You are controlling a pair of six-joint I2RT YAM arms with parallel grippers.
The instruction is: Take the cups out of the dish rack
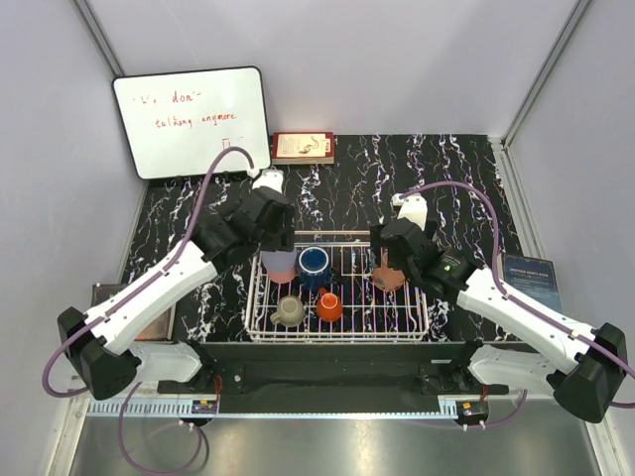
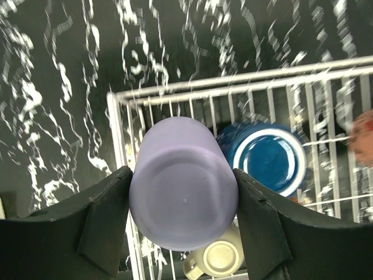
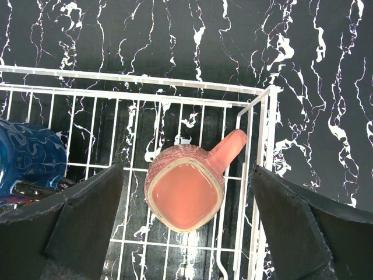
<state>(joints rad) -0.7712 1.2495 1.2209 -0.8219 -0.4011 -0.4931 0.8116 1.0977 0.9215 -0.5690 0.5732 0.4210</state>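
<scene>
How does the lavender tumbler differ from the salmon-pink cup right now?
The lavender tumbler is smooth and round with no handle showing; the salmon-pink cup is textured, squarish, with a handle. The left gripper clamps the tumbler's sides; the right gripper is open, clear of the cup. Both appear bottom-up at the dish rack.

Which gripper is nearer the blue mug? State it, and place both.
Left. The left gripper, shut on the tumbler, sits right beside the blue mug. The right gripper, open around the pink cup, stands farther off across the rack.
</scene>
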